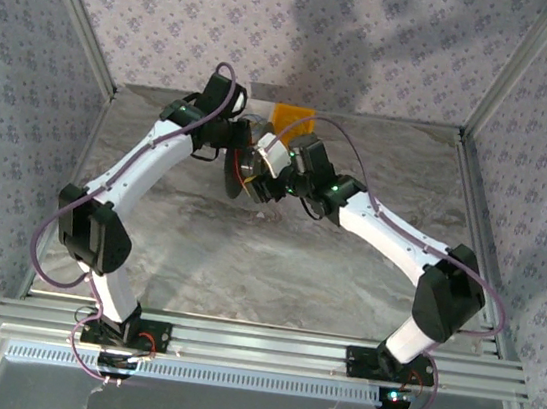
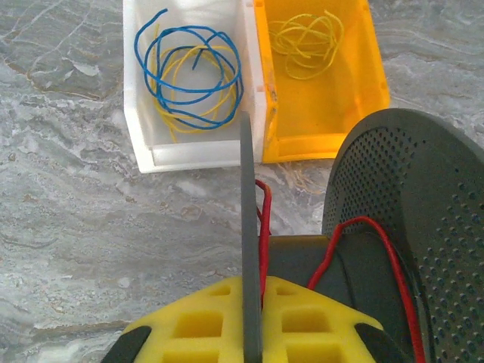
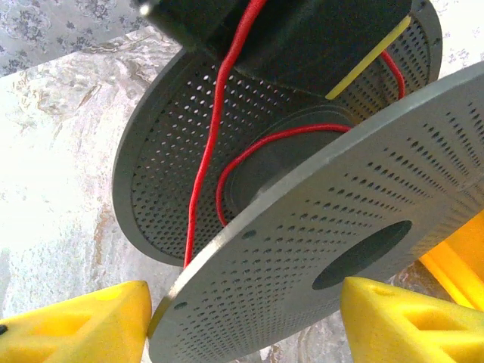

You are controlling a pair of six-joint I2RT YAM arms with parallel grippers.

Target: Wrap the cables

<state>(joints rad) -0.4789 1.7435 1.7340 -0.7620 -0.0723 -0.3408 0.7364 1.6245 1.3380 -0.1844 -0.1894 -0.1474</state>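
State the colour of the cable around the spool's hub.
Red; the cable on the spool shows best in the right wrist view.

white bin (image 2: pixel 144 147), orange bin (image 2: pixel 376 83) stand just beyond the spool (image 2: pixel 423 204).

The left arm (image 1: pixel 143 162) and right arm (image 1: pixel 390 235) are reaching forward and inward, elbows bowing outward. The left gripper (image 2: pixel 249 302) is clamping its jaws on a thin spool flange (image 2: pixel 247 189), while the right gripper (image 3: pixel 242 310) is closing its jaws.
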